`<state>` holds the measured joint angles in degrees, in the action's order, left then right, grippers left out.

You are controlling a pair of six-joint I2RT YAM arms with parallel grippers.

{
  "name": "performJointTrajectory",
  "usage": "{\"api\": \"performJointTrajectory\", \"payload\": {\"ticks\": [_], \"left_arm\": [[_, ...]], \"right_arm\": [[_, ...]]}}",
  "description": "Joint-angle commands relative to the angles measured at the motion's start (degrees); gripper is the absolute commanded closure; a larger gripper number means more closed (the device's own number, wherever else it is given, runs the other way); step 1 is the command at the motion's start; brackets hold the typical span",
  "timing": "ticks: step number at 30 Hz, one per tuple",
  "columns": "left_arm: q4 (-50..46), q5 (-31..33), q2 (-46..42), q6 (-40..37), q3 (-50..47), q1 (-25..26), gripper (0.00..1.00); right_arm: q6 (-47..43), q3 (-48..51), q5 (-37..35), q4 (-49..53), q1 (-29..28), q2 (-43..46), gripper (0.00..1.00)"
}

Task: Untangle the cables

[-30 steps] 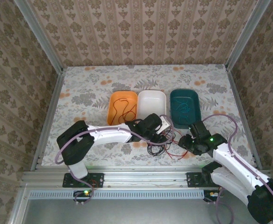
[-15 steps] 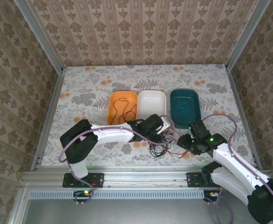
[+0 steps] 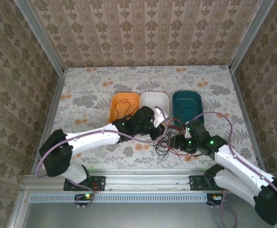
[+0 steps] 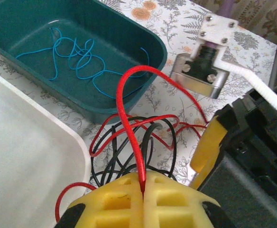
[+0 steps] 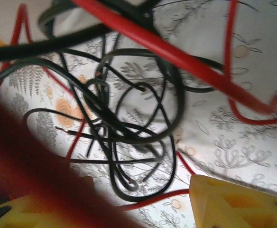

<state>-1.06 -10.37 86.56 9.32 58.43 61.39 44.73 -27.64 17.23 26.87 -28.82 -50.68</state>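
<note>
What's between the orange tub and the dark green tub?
The white tub sits between the orange tub and the dark green tub, seen from the top camera.

Both arms are the same build. Left arm (image 3: 98, 137): white link shells, black joint housings, black base (image 3: 77, 174), and a thick lavender cable (image 3: 40, 160) running loose along it. Right arm (image 3: 240, 166): same shells, its own lavender cable (image 3: 219, 114), and green lights (image 3: 209, 141) lit on the black wrist section.

Left fingers (image 4: 124, 202): yellow plastic with moulded square pockets, black at the outer edges. Right fingers (image 4: 207, 145) are yellow too, on a black body. The right wrist has a white bracket (image 4: 218, 27) with four screws, a black cylinder under it, and a silver block (image 4: 195, 78) with screws.
</note>
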Motion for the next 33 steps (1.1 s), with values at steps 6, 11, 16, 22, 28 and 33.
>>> {"api": "performJointTrajectory", "payload": {"ticks": [6,11,16,22,28,33], "left_arm": [[-0.51,-2.47,-1.22,1.74,-3.4,-0.73,0.89],[0.1,-1.69,-1.07,2.54,-5.2,-0.72,0.8],[0.52,-1.41,-0.72,2.57,-5.59,-0.7,0.75],[0.35,-3.36,2.47,2.04,-3.42,-0.51,0.65],[-0.23,-3.4,6.75,1.29,-0.84,0.44,0.62],[-1.45,-3.33,10.04,-0.59,2.64,2.42,0.6]], "right_arm": [[0.09,-1.39,-0.43,-2.36,-1.06,-5.07,0.43],[0.7,-1.17,-1.44,-1.67,-1.06,-5.69,0.43],[1.06,-0.96,-2.11,-1.21,-1.03,-4.87,0.43],[1.86,-0.85,-3.51,0.2,-0.92,-4.31,0.44],[5.3,0.83,-6.22,2.08,2.67,1.74,0.47],[11.0,3.85,-3.81,3.62,10.72,9.94,0.48]]}}
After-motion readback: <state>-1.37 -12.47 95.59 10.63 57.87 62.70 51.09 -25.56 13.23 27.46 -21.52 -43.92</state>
